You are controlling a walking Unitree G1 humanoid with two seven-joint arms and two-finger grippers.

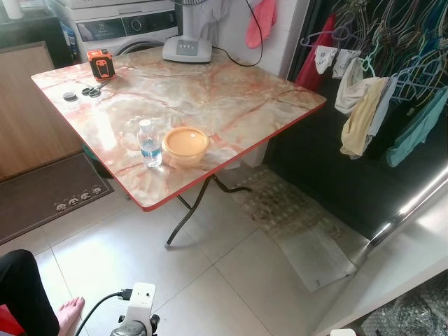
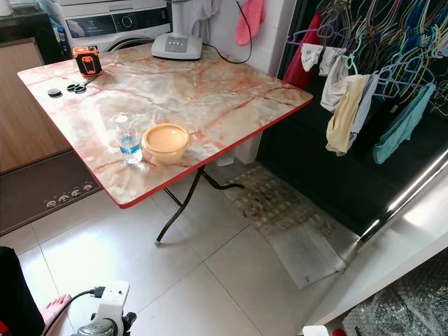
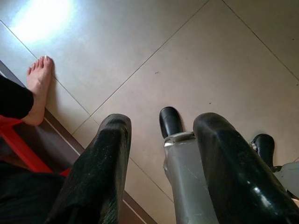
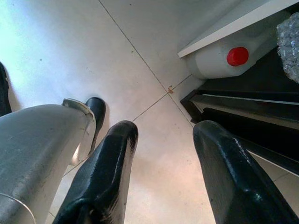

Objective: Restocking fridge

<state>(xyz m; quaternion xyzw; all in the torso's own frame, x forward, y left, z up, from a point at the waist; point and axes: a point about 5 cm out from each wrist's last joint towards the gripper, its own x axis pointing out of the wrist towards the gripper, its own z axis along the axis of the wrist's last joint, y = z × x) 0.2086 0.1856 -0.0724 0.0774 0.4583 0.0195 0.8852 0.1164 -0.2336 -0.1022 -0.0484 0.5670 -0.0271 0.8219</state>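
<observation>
A clear water bottle (image 1: 149, 142) with a blue label stands upright near the front edge of a marble-patterned folding table (image 1: 231, 98). Touching it or nearly so, on its right, sits a round yellow lidded bowl (image 1: 185, 145). Both arms hang low, far from the table. My left gripper (image 3: 161, 123) is open over the floor tiles with nothing between its fingers. My right gripper (image 4: 166, 130) is open too, above the floor beside a white jug with a red cap (image 4: 224, 58).
An orange device (image 1: 100, 64), scissors (image 1: 91, 90) and a fan base (image 1: 187, 47) lie at the table's far side. Clothes hang on a rack (image 1: 378, 84) to the right. A person's bare foot (image 1: 68, 311) rests bottom left. A worn floor mat (image 1: 301, 224) lies to the right of the table.
</observation>
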